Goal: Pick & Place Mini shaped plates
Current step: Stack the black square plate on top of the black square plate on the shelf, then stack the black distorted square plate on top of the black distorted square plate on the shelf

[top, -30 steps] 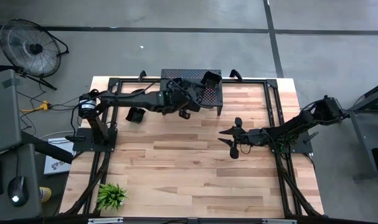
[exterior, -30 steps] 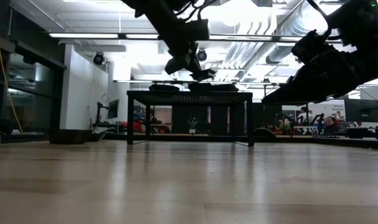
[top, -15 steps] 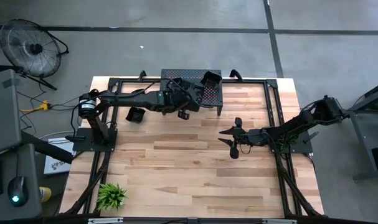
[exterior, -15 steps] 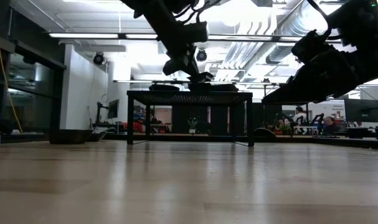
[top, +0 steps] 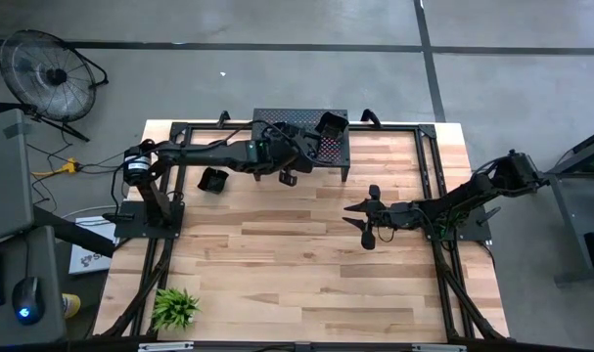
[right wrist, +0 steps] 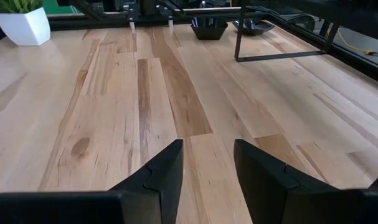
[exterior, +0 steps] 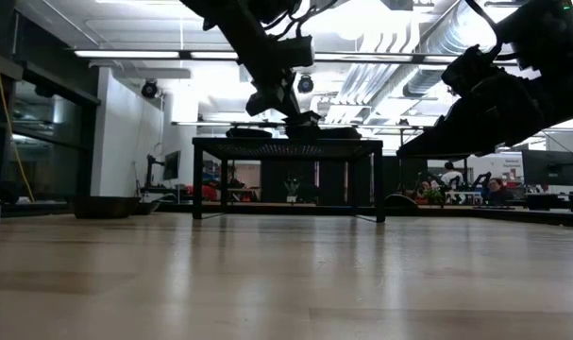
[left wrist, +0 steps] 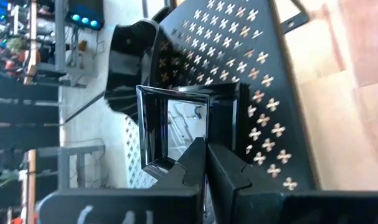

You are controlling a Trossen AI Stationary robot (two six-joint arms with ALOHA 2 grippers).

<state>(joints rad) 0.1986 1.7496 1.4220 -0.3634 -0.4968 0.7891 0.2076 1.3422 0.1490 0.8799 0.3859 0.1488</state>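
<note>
Left pincer (left wrist: 205, 163) grips my square plate (left wrist: 176, 127) over the stand (left wrist: 263, 87) — right pincer (right wrist: 207, 168) gapes, empty, above tabletop (right wrist: 114, 112).

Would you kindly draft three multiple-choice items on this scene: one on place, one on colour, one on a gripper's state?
1. Where is the left gripper?
A. At the stand
B. By the plant
C. Off the table

2. What colour is the square plate in the left gripper?
A. White
B. Glossy black
C. Green

3. How is the right gripper?
A. Shut on a plate
B. Open, empty
C. Shut, empty

Key:
1 A: the high view shows it at the stand's front edge.
2 B: the left wrist view shows a shiny black rim.
3 B: the right wrist view shows bare wood between its parted fingers.
</note>
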